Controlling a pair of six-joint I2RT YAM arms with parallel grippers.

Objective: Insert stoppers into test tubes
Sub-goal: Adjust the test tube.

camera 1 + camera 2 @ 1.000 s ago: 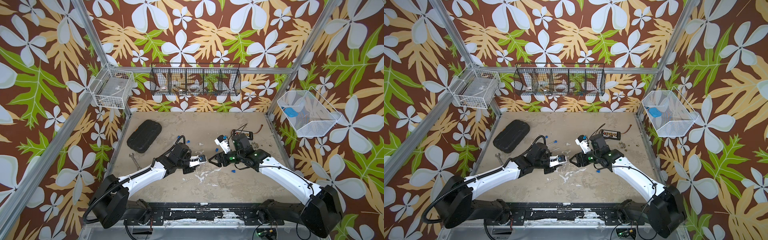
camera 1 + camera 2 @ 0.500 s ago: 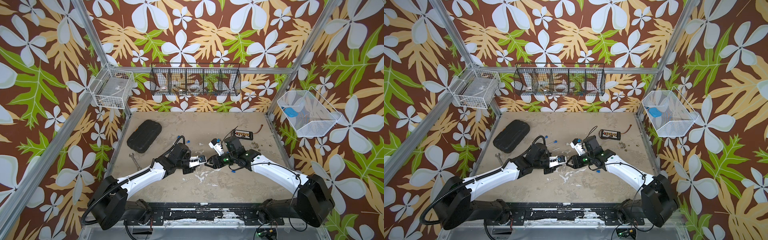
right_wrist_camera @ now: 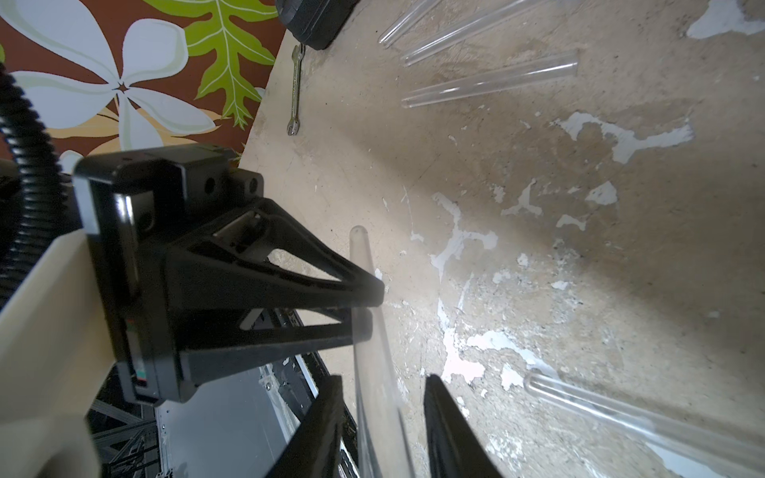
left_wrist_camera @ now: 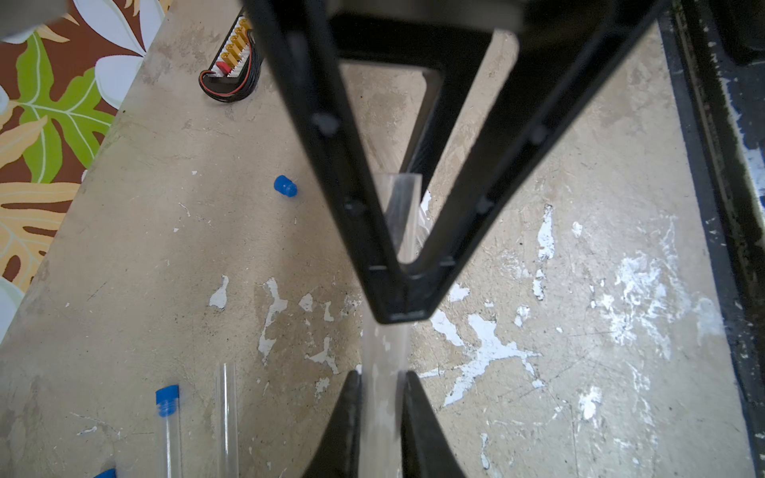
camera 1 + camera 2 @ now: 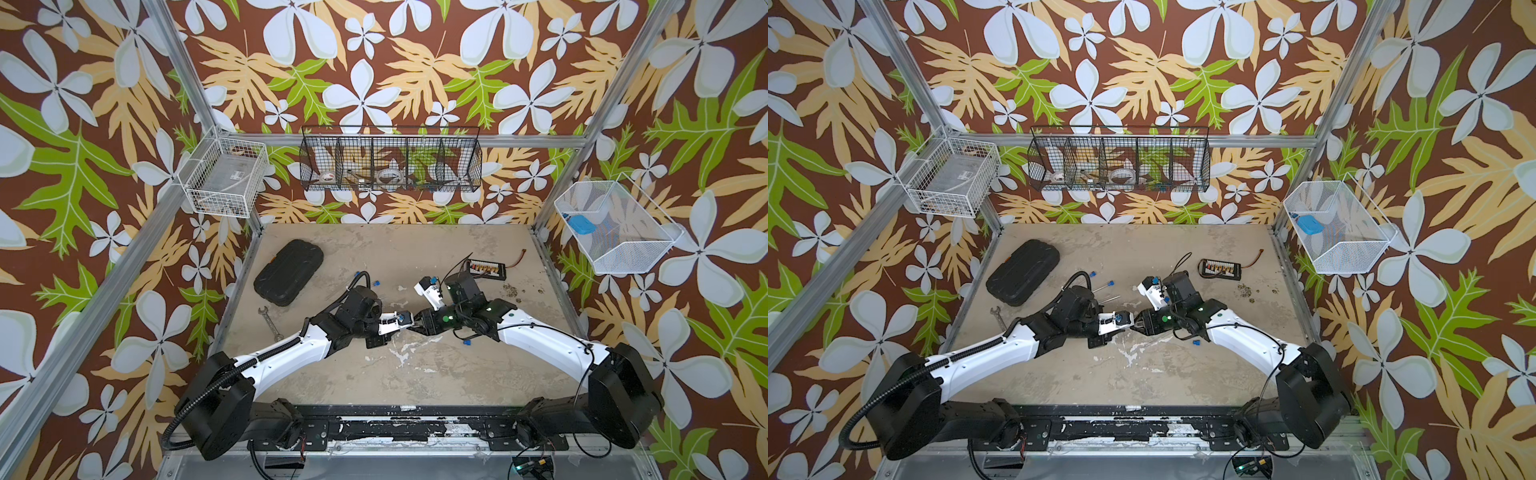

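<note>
Your left gripper [image 4: 381, 376] is clamped tight on a clear test tube [image 4: 383, 351], which it holds above the table [image 5: 415, 382] near mid-table. Your right gripper [image 3: 383, 378] meets it tip to tip in both top views. Its jaws straddle that same tube but stand partly apart. The right wrist view shows a gap between tube and finger, so there is no grip there.

The tube's open end shows past the right fingers in the left wrist view. Its rounded end pokes out past the left fingers in the right wrist view.

One blue stopper [image 4: 285, 186] lies loose on the table, near your right arm in both top views. A stoppered tube [image 4: 167, 434] lies flat with an open tube [image 4: 227, 414] just beside it. More loose tubes [image 3: 488, 80] lie on the table on the far side of your left arm.

A wrench [image 3: 294, 89] lies at the table's left edge, near the black case [image 5: 289, 272]. A connector board [image 5: 486, 268] sits toward the far right.
</note>
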